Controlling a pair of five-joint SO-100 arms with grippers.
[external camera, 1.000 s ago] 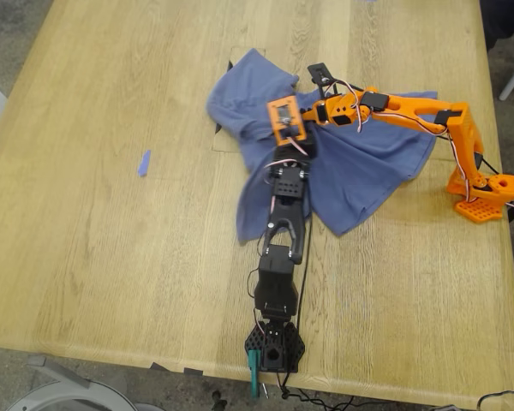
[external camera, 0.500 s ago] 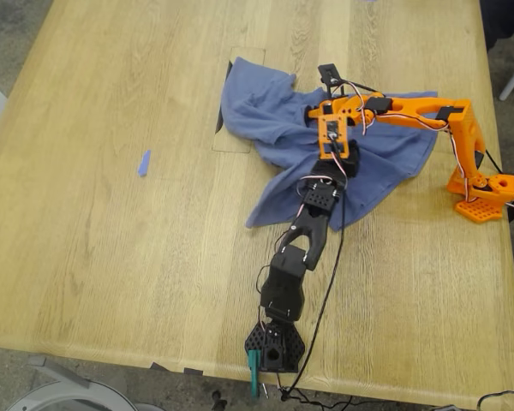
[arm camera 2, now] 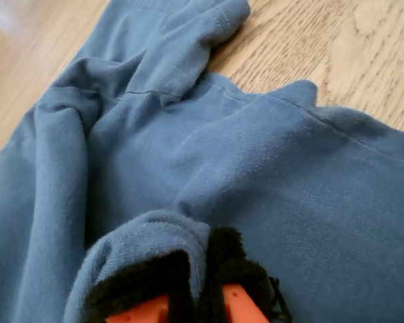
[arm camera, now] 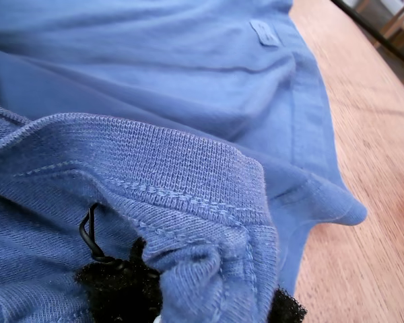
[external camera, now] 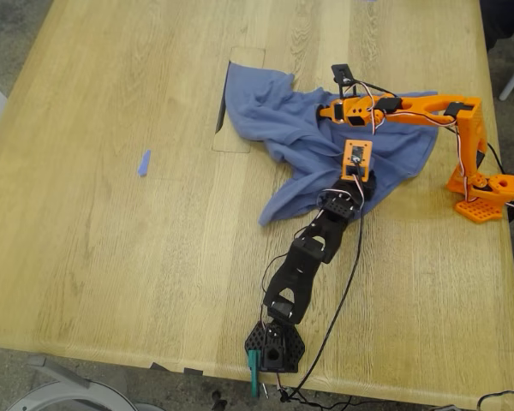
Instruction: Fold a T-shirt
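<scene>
Pinching the T-shirt (external camera: pixel 325 141) in both end effectors, tape scrap (external camera: pixel 144 163) well apart.

The T-shirt (external camera: pixel 325 154) lies crumpled on the table (external camera: pixel 111 257), nearer the far edge and toward the exterior view's right. One arm's base (external camera: pixel 274 347) stands at the near edge, the other's base (external camera: pixel 484 193) at the right edge in that view; both arms reach over the cloth. A scrap of tape (external camera: pixel 144 163) lies well apart from the shirt, toward the exterior view's left.
</scene>
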